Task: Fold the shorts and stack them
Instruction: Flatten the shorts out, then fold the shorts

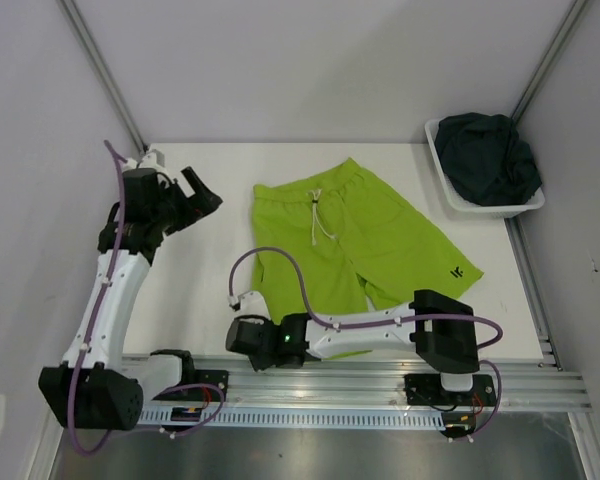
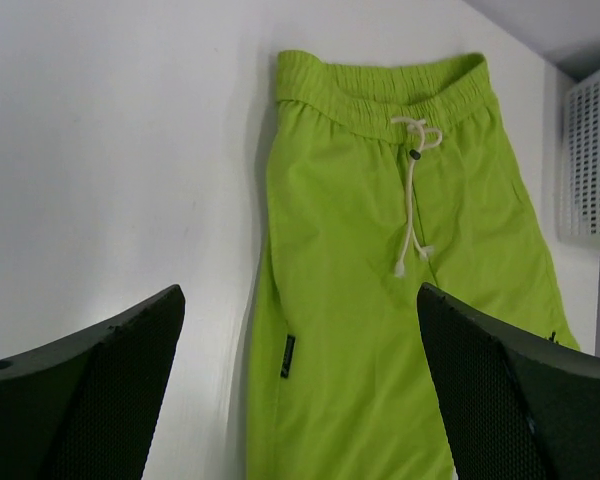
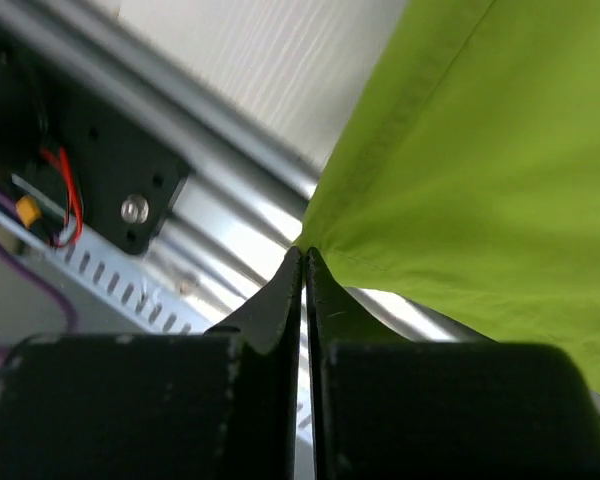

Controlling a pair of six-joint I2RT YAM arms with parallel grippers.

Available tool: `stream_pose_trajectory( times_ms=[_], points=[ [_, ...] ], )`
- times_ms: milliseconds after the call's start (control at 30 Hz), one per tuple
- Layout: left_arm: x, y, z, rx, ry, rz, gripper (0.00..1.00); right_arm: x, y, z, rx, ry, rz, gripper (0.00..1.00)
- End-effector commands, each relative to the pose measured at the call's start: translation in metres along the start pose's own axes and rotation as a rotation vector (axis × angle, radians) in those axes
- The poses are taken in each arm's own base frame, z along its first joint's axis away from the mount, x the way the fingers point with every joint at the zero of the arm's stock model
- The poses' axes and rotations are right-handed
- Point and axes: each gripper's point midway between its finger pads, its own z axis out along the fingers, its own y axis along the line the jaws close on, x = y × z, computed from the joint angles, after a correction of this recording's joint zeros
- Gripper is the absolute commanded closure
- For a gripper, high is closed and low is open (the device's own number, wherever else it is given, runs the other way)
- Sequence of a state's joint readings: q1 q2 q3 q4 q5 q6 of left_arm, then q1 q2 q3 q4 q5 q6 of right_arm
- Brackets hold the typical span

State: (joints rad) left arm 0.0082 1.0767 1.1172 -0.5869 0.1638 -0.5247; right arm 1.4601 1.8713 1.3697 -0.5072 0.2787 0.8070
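The white basket [image 1: 492, 209] sits at the table's [image 1: 210, 270] far right corner; the navy shorts [image 1: 485, 155] are bundled inside it, heaped above its rim; nothing else shows in it. The green shorts [image 1: 350, 235] lie spread flat mid-table, outside the basket and apart from it, waistband away from me, legs toward the near edge, white drawstring [image 2: 412, 195] trailing down the front. My right hand [image 3: 304, 265] is low at the near edge by the metal rail [image 3: 230, 215], fingers pressed together and clamped on a hem corner of the green shorts; my left hand [image 1: 202, 195] hangs over bare table left of the waistband, fingers wide apart, holding nothing.
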Motion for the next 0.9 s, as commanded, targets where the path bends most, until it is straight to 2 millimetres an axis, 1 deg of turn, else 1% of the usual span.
stream_pose_trajectory(
  times_ms=[0,33,100,133,200,233,300,367,433,467,533,567,600,633,667,700,733,767,800,833,867],
  points=[
    [0.018,-0.016,0.028,0.061,0.068,0.017,0.01,0.021,0.009,-0.02,0.006,0.005,-0.05,1.0],
    [0.026,-0.017,0.034,0.065,0.092,0.021,0.01,0.024,0.01,-0.023,0.006,0.003,-0.047,1.0],
    [0.035,-0.017,0.048,0.066,0.114,0.02,0.01,0.034,0.016,-0.027,-0.002,0.001,-0.043,1.0],
    [0.044,-0.015,0.059,0.058,0.147,0.017,0.01,0.039,0.014,-0.027,0.005,0.008,-0.043,1.0],
    [0.051,-0.014,0.07,0.055,0.17,0.016,0.01,0.046,0.012,-0.033,0.014,0.008,-0.041,1.0],
    [0.059,-0.013,0.079,0.046,0.2,0.011,0.01,0.051,0.008,-0.033,0.024,0.012,-0.03,1.0],
    [0.065,-0.011,0.087,0.034,0.209,0.009,0.01,0.055,0.004,-0.038,0.028,0.009,-0.023,1.0],
    [0.072,-0.007,0.095,0.012,0.217,0.008,0.01,0.059,-0.001,-0.044,0.031,0.001,-0.008,1.0],
    [0.08,-0.004,0.102,0.01,0.222,-0.005,0.01,0.059,-0.005,-0.048,0.03,-0.01,0.009,1.0],
    [0.082,-0.002,0.109,0.01,0.221,-0.008,0.01,0.059,-0.008,-0.051,0.025,-0.016,0.014,1.0],
    [0.085,0.0,0.118,0.003,0.231,-0.011,0.01,0.058,-0.01,-0.053,0.026,-0.027,0.02,1.0],
    [0.091,0.004,0.127,-0.008,0.255,-0.014,0.01,0.057,-0.011,-0.055,0.018,-0.028,0.019,1.0],
    [0.086,0.0,0.133,-0.004,0.249,-0.013,0.01,0.059,-0.012,-0.055,0.02,-0.026,0.016,1.0],
    [0.087,0.001,0.138,-0.007,0.256,-0.014,0.01,0.06,-0.013,-0.055,0.023,-0.023,0.011,1.0],
    [0.085,0.0,0.148,-0.007,0.261,-0.017,0.01,0.061,-0.013,-0.055,0.023,-0.019,0.004,1.0],
    [0.092,0.005,0.157,-0.024,0.285,-0.023,0.01,0.062,-0.013,-0.056,0.024,-0.019,-0.002,1.0],
    [0.088,0.002,0.158,-0.019,0.275,-0.023,0.01,0.062,-0.011,-0.057,0.02,-0.019,-0.003,1.0],
    [0.094,0.008,0.167,-0.036,0.295,-0.025,0.01,0.062,-0.011,-0.058,0.02,-0.018,-0.009,1.0],
    [0.086,0.002,0.172,-0.03,0.283,-0.025,0.01,0.063,-0.01,-0.06,0.017,-0.018,-0.01,1.0],
    [0.087,0.003,0.177,-0.037,0.289,-0.027,0.01,0.062,-0.01,-0.061,0.017,-0.021,-0.011,1.0],
    [0.08,-0.001,0.182,-0.03,0.282,-0.027,0.01,0.062,-0.009,-0.063,0.014,-0.026,-0.011,1.0]
  ],
)
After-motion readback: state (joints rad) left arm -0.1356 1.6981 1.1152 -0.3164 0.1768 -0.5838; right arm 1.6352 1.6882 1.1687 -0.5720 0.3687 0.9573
